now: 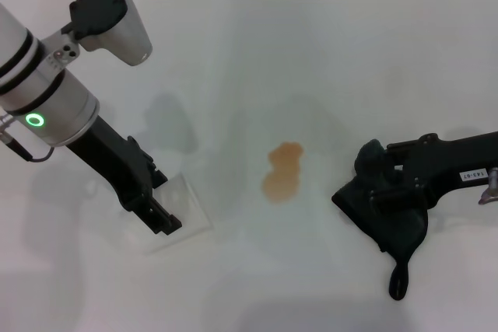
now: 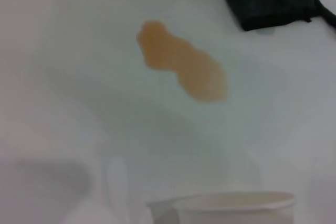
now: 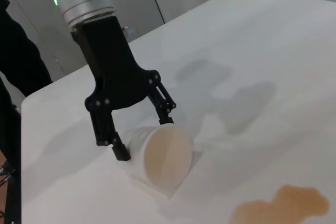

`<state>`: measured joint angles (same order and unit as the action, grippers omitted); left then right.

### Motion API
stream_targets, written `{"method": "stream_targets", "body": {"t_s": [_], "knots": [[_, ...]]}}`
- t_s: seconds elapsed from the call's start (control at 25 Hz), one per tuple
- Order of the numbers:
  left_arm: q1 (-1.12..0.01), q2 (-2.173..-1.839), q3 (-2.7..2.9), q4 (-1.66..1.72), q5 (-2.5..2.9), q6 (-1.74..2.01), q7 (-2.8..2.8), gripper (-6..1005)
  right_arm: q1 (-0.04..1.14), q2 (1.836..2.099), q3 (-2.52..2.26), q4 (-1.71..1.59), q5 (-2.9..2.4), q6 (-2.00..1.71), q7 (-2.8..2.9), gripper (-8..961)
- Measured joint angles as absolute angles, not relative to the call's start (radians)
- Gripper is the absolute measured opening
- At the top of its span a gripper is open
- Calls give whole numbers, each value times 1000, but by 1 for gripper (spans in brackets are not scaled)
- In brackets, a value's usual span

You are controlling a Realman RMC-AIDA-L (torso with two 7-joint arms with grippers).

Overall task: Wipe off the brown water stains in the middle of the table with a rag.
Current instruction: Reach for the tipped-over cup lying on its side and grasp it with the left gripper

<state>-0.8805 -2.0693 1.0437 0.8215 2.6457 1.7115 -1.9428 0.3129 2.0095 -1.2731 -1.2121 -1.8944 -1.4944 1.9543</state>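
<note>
The brown water stain (image 1: pixel 283 171) is a small two-lobed orange-brown puddle in the middle of the white table (image 1: pixel 257 44). It also shows in the left wrist view (image 2: pixel 184 65) and the right wrist view (image 3: pixel 283 207). The black rag (image 1: pixel 385 211) hangs bunched from my right gripper to the right of the stain, with its thin tail (image 1: pixel 398 280) trailing toward the front. My right gripper (image 1: pixel 377 172) reaches in from the right and is shut on the rag's top. My left gripper (image 1: pixel 163 219) sits low at the left, its fingers (image 3: pixel 118 148) around a white cup.
The white cup (image 3: pixel 163 156) lies tipped on its side on the table at the left, its mouth toward the stain, with tan liquid inside. Its rim shows in the left wrist view (image 2: pixel 236 202). A wall runs along the table's far edge.
</note>
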Motion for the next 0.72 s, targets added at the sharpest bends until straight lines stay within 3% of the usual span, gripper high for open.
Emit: {"method": "stream_targets", "body": {"t_s": [0.72], "knots": [[-888, -2071, 1061, 810, 2649, 1678, -1947, 824, 313, 2010, -1273, -1216, -1894, -1497, 1957, 722]]}}
